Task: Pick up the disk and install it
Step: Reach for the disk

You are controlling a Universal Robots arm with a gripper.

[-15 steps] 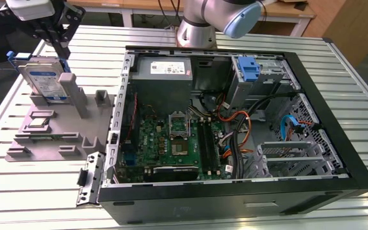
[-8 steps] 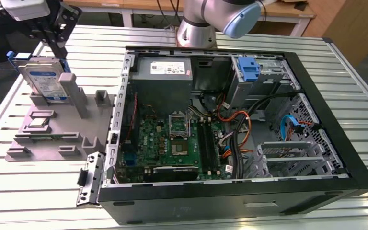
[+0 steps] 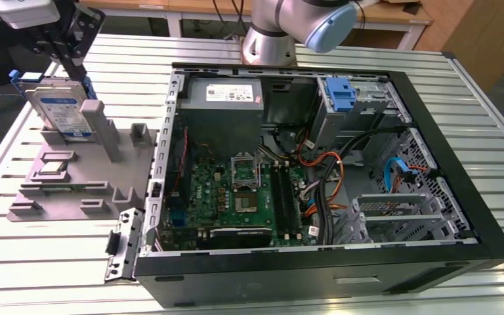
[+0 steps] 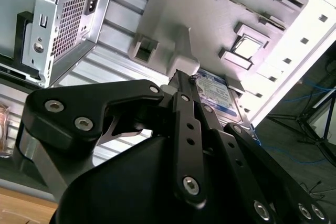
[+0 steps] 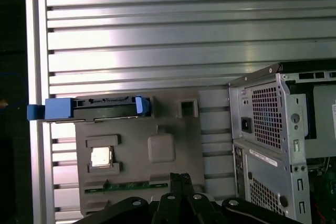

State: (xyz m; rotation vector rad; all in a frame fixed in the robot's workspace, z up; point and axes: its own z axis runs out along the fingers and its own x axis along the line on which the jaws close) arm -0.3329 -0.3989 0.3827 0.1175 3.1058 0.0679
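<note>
The disk (image 3: 60, 113) stands on edge in the grey holder (image 3: 73, 180) on the table (image 3: 50, 262), at the exterior view's left of the open case (image 3: 278, 279), and the gripper (image 3: 79, 71) hangs just above its top edge, fingers pressed together, with nothing held between them.
</note>
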